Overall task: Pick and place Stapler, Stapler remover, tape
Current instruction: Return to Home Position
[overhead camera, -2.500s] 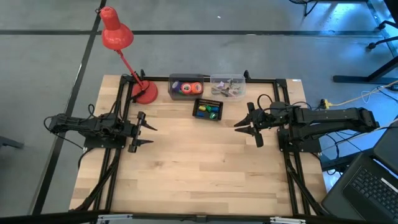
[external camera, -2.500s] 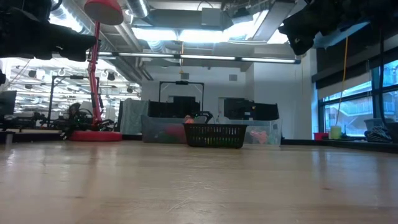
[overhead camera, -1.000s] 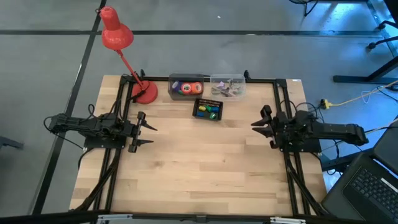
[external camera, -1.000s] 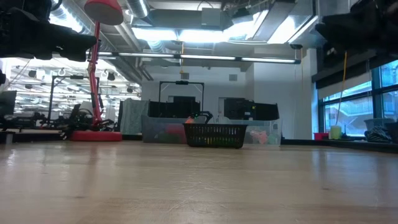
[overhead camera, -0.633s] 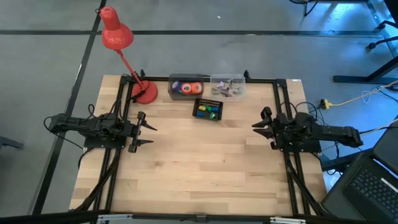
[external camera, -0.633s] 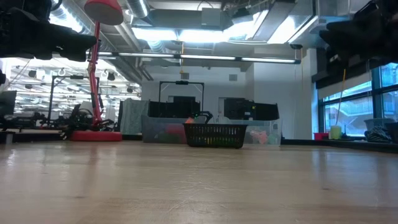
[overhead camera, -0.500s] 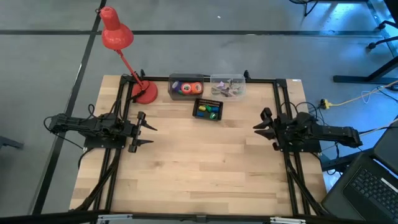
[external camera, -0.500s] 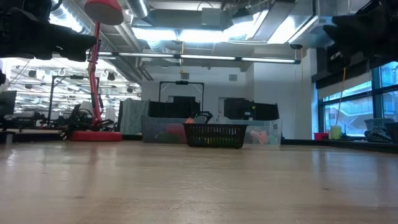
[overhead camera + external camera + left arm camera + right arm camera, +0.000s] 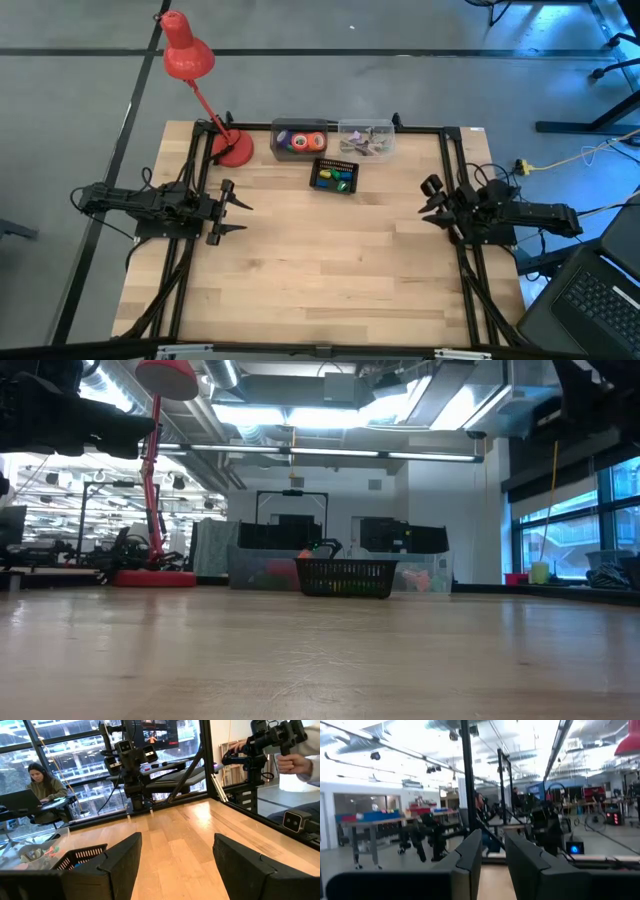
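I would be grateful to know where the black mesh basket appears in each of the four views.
High view: the black mesh basket sits upper middle on the table.
Low view: the basket stands at picture centre, far across the table.
Left wrist view: the basket shows partly, beside a clear bin.
Right wrist view: not in it.
Shared landmark: the red lamp, left of the basket in high and low views.

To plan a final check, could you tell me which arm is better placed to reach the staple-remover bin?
Right, likely. The right gripper lies nearer the staple-remover bin, on its side of the table; the left gripper waits farther off.
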Controlling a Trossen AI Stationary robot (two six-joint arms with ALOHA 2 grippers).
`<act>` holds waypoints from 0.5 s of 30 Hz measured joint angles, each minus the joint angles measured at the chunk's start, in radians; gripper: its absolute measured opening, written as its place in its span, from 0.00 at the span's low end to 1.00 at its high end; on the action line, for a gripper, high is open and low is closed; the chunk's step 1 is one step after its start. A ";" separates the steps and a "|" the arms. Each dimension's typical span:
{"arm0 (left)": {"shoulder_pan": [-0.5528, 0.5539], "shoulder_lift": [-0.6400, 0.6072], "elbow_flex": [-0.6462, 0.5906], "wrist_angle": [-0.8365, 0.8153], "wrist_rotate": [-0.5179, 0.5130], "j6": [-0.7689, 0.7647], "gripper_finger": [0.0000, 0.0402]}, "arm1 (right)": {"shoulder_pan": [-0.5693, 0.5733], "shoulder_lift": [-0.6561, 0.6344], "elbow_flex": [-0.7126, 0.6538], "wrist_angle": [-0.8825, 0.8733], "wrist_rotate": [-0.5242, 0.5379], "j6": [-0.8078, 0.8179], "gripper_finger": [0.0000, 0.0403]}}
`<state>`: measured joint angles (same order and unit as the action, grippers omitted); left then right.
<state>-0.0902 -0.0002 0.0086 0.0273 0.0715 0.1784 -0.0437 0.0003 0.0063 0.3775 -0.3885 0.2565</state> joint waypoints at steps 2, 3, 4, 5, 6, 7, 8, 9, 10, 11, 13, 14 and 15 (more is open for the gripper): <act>0.000 0.000 0.000 0.000 0.000 0.000 0.59 | 0.000 0.000 0.000 -0.019 0.000 -0.020 0.22; 0.000 0.000 0.000 0.000 0.000 0.000 0.59 | 0.000 0.000 0.000 -0.012 0.000 -0.026 0.22; 0.000 0.000 0.000 0.000 0.000 0.000 0.59 | 0.000 0.000 0.000 -0.005 -0.003 -0.025 0.22; 0.000 0.000 0.000 0.000 0.000 0.000 0.59 | 0.000 0.000 0.000 -0.010 -0.023 -0.023 0.22; 0.000 0.000 0.000 0.000 0.000 0.000 0.59 | 0.000 0.000 0.000 -0.018 -0.049 -0.035 0.22; 0.000 0.000 0.000 0.000 0.000 0.000 0.59 | 0.000 0.000 0.000 -0.020 -0.063 -0.056 0.22; 0.000 0.000 0.000 0.000 0.000 0.000 0.59 | 0.000 0.000 0.000 -0.023 -0.061 -0.076 0.22; 0.000 0.000 0.000 0.000 0.000 0.000 0.59 | 0.000 0.000 0.000 -0.036 -0.035 -0.101 0.22; 0.000 0.000 0.000 0.000 0.000 0.000 0.59 | 0.000 0.000 0.000 -0.055 0.013 -0.132 0.22; 0.000 0.000 0.000 0.000 0.000 0.000 0.59 | 0.000 0.001 0.000 -0.072 0.072 -0.159 0.22; 0.000 0.000 0.000 0.000 0.000 0.000 0.59 | 0.000 0.001 0.000 -0.089 0.207 -0.209 0.22; 0.000 0.000 0.000 0.000 0.000 0.000 0.59 | 0.000 0.001 0.000 -0.100 0.264 -0.231 0.22; 0.000 0.000 0.000 0.000 0.000 0.000 0.59 | 0.000 0.001 0.000 -0.113 0.312 -0.249 0.22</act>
<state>-0.0901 -0.0002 0.0086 0.0274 0.0715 0.1783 -0.0441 0.0013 0.0063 0.2641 -0.0769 0.0074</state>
